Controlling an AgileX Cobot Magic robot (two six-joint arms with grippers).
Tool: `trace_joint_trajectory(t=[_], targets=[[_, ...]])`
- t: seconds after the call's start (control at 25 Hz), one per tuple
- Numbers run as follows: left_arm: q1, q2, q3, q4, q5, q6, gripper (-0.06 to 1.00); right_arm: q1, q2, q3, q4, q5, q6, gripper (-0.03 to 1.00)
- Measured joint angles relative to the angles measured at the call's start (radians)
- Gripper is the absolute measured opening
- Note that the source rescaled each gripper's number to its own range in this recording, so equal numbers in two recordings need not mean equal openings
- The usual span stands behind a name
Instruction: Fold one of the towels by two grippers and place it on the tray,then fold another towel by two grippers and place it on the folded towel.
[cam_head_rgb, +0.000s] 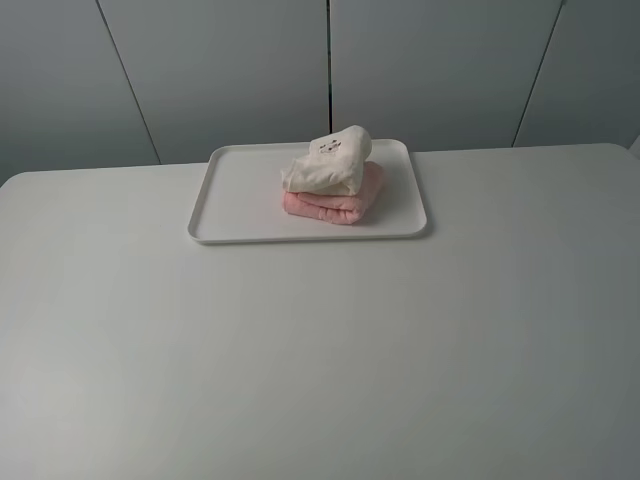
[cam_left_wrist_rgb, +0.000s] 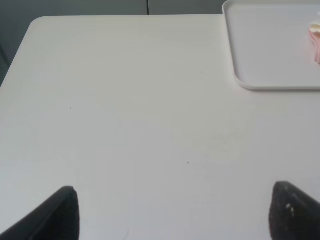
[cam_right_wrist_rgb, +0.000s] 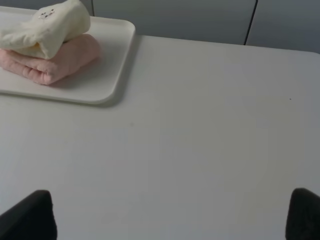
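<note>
Bare table (cam_head_rgb: 300, 350) nearest, both hands (cam_left_wrist_rgb: 172, 215) (cam_right_wrist_rgb: 170, 215) spread wide w/ nothing held; cream towel (cam_head_rgb: 328, 160) atop pink towel (cam_head_rgb: 335, 203) on tray (cam_head_rgb: 240, 190).

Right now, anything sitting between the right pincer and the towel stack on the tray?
Nothing visible. The right pincer is open over bare table, with only tabletop up to the tray. The cream towel already sits on the pink towel there.

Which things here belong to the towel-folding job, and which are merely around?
Job things:
cream towel, folded, on top
pink towel, folded, underneath
tray, holding both
left gripper, open
right gripper, open

Merely around:
table
wall panels
</note>
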Motion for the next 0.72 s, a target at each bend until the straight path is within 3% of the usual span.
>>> trace_joint_trajectory(t=[0.72], targets=[[0.000,0.000,0.000,0.000,0.000,0.000,0.98,0.000,0.000,0.000,0.004,0.000,-0.003,1.00]])
